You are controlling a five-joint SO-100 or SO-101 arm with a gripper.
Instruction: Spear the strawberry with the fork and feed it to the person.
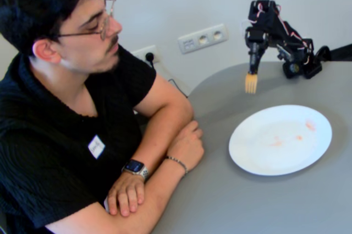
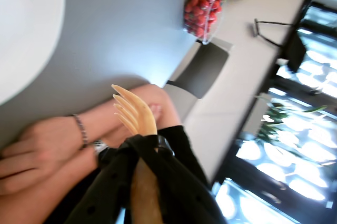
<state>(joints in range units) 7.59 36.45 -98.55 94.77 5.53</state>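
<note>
Fork-wise, my small pale tan plastic fork (image 1: 251,83) hangs tines down off the end of my black wired arm (image 1: 278,33), up above the grey table (image 1: 264,201) and just past the far-left rim of the plate in the fixed view. Its tines are bare. My gripper is holding the fork.

My round glossy white plate (image 1: 280,140) holds only a few faint orange-pink smears (image 1: 298,137), no fruit. In the wrist view there's a clear plastic tub (image 2: 205,9) packed with red strawberries at the far table edge. The dark-haired man in thin wire glasses (image 1: 71,80) sits with arms folded on the table, well apart from the fork.
</note>
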